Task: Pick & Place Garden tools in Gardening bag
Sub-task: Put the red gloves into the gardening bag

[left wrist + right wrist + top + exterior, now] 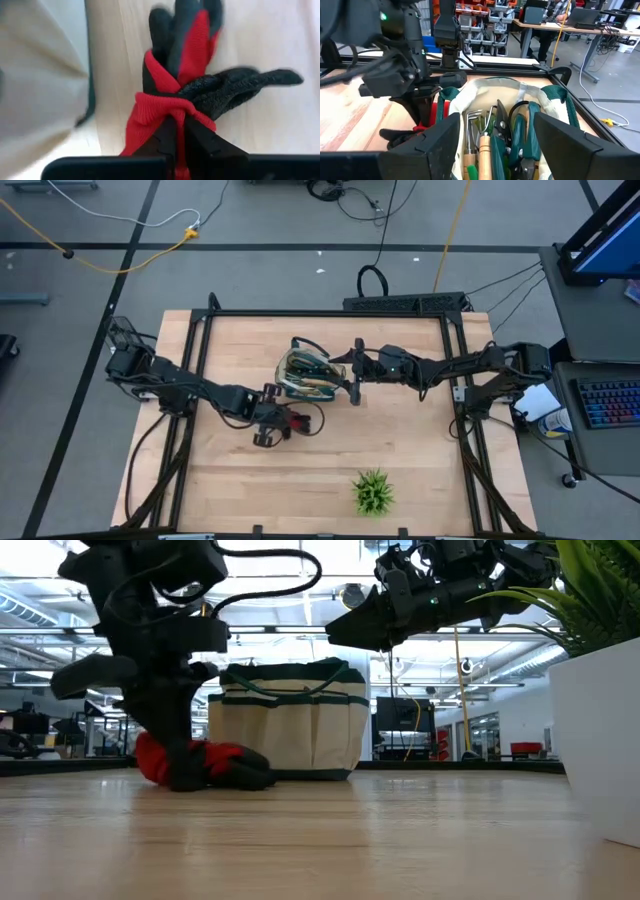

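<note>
Rake, shears inside bag

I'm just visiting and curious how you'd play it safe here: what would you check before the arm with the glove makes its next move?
1. Grip on the red-and-black glove: left gripper is pinched shut on its red cuff. Ok.
2. Glove off the table: in the low view it still rests on the wood. Not ok yet.
3. Gardening bag upright, mouth open: ok.
4. Room inside the bag: rake, shears and green-handled tools already fill it. Cannot tell.
5. Path over the bag: right gripper hangs open right above the mouth. Not ok, probably should back off first.
</note>
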